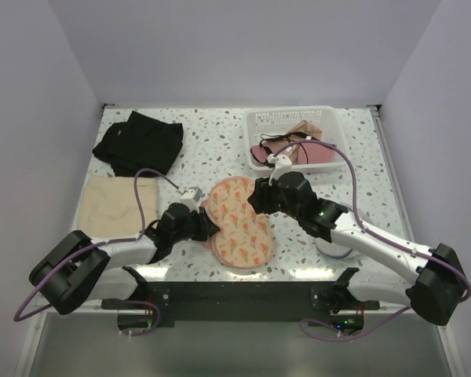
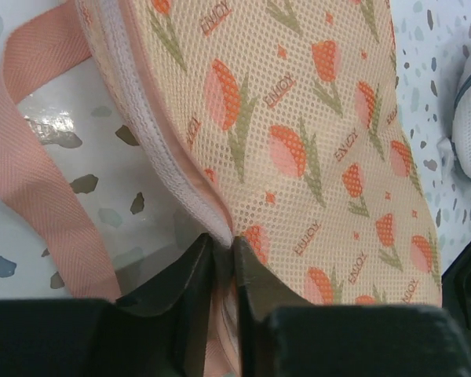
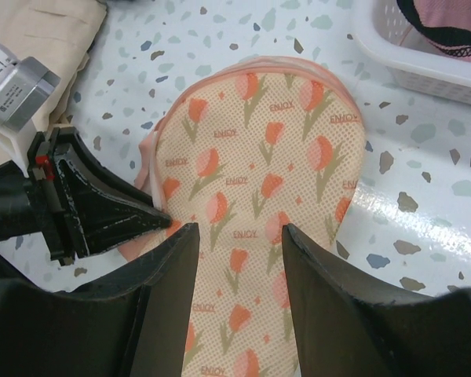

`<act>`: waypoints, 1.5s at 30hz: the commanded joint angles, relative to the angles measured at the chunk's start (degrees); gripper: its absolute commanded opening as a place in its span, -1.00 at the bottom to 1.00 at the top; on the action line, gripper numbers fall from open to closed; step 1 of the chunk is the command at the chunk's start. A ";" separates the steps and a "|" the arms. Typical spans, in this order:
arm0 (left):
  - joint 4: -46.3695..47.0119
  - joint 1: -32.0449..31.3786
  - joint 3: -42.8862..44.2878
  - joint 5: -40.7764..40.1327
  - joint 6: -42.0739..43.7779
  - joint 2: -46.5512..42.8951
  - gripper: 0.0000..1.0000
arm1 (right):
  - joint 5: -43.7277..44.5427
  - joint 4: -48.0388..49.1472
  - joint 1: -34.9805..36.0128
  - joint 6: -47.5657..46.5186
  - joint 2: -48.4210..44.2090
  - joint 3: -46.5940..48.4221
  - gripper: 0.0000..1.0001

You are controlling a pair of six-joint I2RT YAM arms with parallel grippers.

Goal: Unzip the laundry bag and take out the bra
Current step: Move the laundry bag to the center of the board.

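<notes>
At the far left lie a black garment (image 1: 137, 141) and a beige cloth (image 1: 114, 200), well clear of the work. Next, the left gripper (image 2: 224, 245) has its jaws drawn nearly together on the left edge of the laundry bag (image 1: 239, 224), right where the white zip seam (image 2: 169, 165) runs into them. Whether the zip pull itself is between the jaws cannot be told. A pink strap (image 2: 31, 173) loops on the table just beside that edge.

The bag lies flat in the middle of the table, and its seam looks closed. No bra shows, so it is likely inside.

The right gripper (image 3: 235, 236) hangs over the bag's middle, jaws about half open and holding nothing. Further right, a white basket (image 1: 251, 118) holds pink and black clothing.

To do this step well, the left pinch should be on the pull tab, not just on mesh. The right gripper should pin the bag down close to the seam. Then the pull can travel along the curve of the seam, low and slow, so the bag does not bunch.
</notes>
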 commanded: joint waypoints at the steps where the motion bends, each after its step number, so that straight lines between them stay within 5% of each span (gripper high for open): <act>1: -0.85 -0.32 3.47 -2.94 3.08 -0.02 -0.74 | 3.10 -0.13 0.15 0.05 -4.48 -0.60 0.01; 3: -3.48 -0.32 5.57 -4.43 4.58 0.33 -1.00 | 3.63 -0.31 0.15 0.31 -5.63 -1.13 0.01; 15: -14.91 0.38 19.11 -19.10 13.28 2.87 -1.00 | 7.85 -3.91 0.23 -0.12 -10.03 -2.62 0.02; 35: -17.12 17.78 52.86 -10.68 20.59 33.01 -1.00 | 12.95 -6.63 0.23 -1.27 -10.47 -3.33 0.02; 45: -15.98 23.32 56.46 -13.49 18.12 34.16 -1.00 | 13.39 -7.52 0.15 -2.93 -9.33 -1.31 0.02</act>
